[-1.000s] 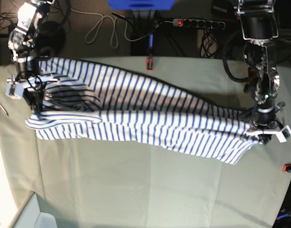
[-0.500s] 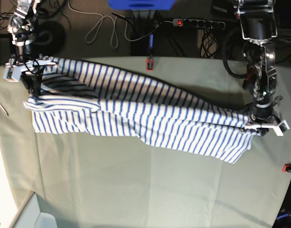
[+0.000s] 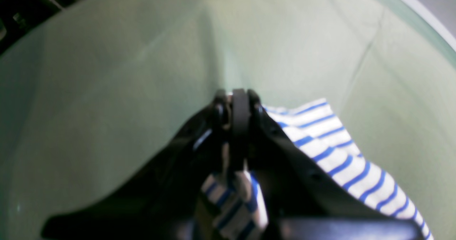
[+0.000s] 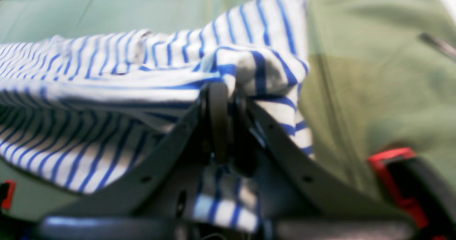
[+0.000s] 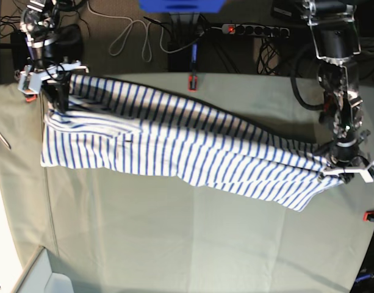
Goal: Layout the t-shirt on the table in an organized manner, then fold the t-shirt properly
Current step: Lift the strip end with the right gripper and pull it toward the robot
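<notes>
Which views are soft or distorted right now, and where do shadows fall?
Left wrist: left claw and nearby t-shirt blurred; table edges bow, lens distortion. Right wrist: heavy blur throughout, the right claw smeared against the stripes. Base: sharpest, evenly lit, with a dark shadow along the shirt's far edge.

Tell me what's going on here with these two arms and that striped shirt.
Both arms are holding the t-shirt stretched between them over the table. The left gripper is shut on one end, the right gripper on the other near the far edge. The shirt hangs as a long diagonal band, not yet laid flat or folded.
</notes>
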Robot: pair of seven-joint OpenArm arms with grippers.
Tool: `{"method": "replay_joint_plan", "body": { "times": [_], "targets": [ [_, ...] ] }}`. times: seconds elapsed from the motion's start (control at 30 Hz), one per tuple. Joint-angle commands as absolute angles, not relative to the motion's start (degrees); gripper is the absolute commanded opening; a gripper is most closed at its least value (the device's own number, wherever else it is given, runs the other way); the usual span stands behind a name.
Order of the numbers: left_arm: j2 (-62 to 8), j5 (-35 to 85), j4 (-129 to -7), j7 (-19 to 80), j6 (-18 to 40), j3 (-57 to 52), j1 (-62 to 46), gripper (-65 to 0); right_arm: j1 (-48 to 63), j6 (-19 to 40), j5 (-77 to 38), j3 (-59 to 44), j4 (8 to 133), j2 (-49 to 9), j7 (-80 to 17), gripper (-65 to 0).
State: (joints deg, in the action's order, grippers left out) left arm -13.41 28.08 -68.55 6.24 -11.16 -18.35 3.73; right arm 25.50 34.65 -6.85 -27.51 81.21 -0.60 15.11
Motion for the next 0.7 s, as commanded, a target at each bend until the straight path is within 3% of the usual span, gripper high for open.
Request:
{"method": "replay_joint_plan", "body": {
  "times": [0.0,0.67],
  "targets": [
    [-14.2,27.74,-69.32,4.44,-11.03,-18.68,4.97,-64.9,25.63,34.86,-7.96,-27.82,81.98,-1.19,17.1,-65.0],
    [-13.93,27.74,-63.78,4.44,-11.03,-18.42,5.49,-64.6,23.78,34.86,-5.05,-28.09,67.91,-1.27,23.16,-65.0]
  ]
}}
